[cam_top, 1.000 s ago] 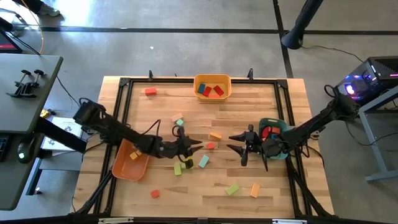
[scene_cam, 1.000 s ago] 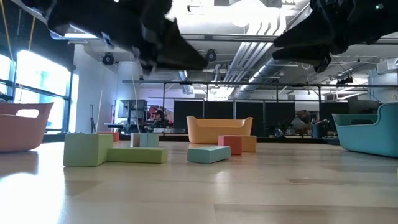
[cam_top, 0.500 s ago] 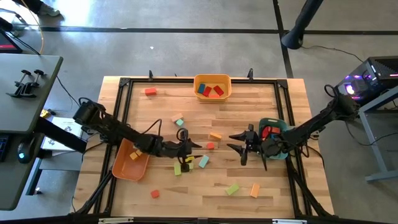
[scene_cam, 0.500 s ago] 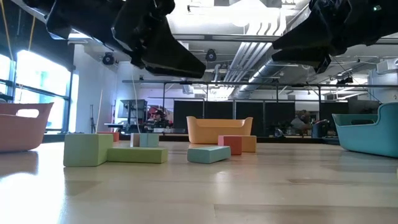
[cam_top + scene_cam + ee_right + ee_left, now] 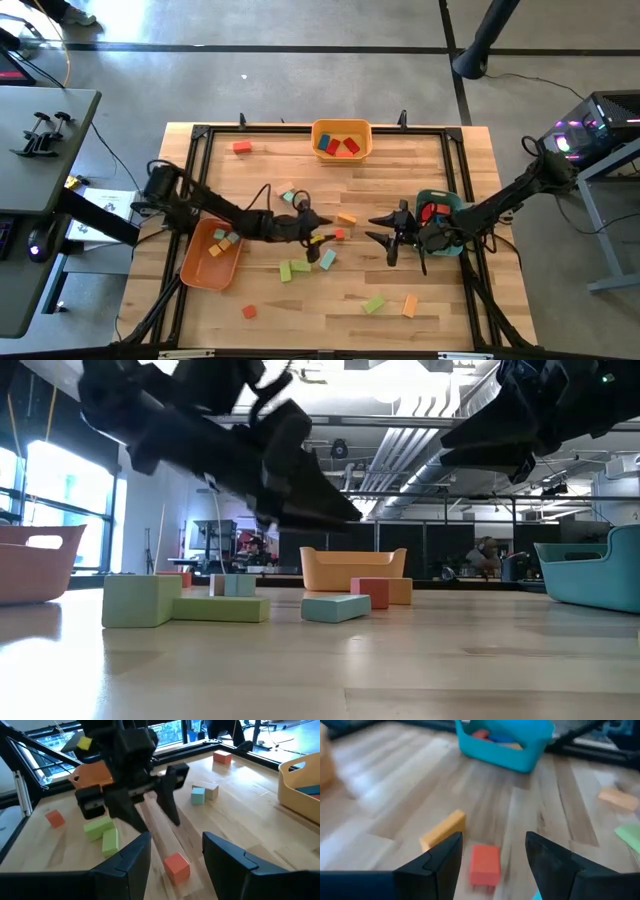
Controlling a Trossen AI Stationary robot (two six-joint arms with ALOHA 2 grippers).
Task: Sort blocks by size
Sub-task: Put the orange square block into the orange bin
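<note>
Red small painted cube [image 5: 484, 864] on wood table, beside orange bar [image 5: 443, 828] | left gripper [image 5: 322, 233] has swung from green blocks [image 5: 294, 267] to above it, fingers spread, empty | right gripper [image 5: 392, 240] waits, half-spread, empty | next pick.

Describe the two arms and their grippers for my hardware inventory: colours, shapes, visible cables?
Both arms are black, slim and jointed, each ending in a two-finger gripper. The left gripper and right gripper have dark, tapering, wedge-shaped fingers. A thin cable loops along the left arm; no markings are legible.
</note>
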